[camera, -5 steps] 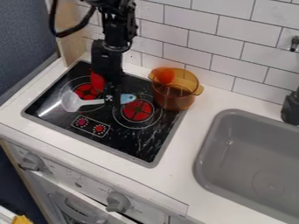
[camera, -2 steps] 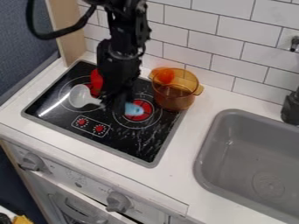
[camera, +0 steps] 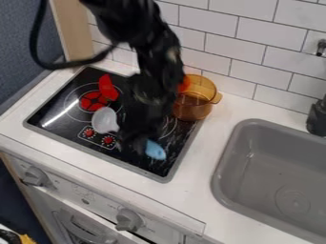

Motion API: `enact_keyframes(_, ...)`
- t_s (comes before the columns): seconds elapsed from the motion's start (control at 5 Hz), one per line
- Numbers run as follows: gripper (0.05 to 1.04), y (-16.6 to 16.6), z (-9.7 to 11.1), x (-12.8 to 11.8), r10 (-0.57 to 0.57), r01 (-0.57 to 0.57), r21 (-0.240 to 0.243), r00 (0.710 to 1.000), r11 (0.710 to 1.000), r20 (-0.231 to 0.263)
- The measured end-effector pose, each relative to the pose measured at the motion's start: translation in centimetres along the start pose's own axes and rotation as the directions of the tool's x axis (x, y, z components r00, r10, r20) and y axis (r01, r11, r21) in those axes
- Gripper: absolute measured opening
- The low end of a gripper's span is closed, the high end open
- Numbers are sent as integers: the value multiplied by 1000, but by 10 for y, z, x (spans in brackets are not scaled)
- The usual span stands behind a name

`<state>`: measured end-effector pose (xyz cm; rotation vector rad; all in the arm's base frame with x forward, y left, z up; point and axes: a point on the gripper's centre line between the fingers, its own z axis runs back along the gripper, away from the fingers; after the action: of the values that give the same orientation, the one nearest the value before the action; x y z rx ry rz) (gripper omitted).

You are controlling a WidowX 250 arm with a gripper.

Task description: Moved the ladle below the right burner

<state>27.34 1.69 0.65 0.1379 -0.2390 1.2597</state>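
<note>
The ladle lies across the front part of the black stove top, its pale bowl (camera: 105,120) to the left and its blue handle end (camera: 155,149) to the lower right. My gripper (camera: 135,142) is shut on the ladle's handle between these two ends and covers the middle of it. The right burner (camera: 169,127) is mostly hidden behind the arm, with part of its ring showing. The handle end is in front of that burner, near the stove's front right side. Whether the ladle touches the stove surface, I cannot tell.
An amber pot (camera: 194,102) stands at the stove's back right corner, close behind the arm. A red object (camera: 107,87) is by the left burner (camera: 94,101). The grey sink (camera: 231,157) is to the right, and white tiles (camera: 219,47) rise behind.
The gripper and the ladle have moved together toward the front right of the stove. The blue handle end has gone from the right burner to in front of it.
</note>
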Motion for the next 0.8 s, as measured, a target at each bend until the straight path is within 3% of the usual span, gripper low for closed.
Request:
enact_keyframes(0.4, 298, 1, -6, -13, -70, 73, -46, 996, 996, 52)
enact_keyframes(0.8, 298, -3, -18, -18, -86, 87, -12, 995, 996, 40)
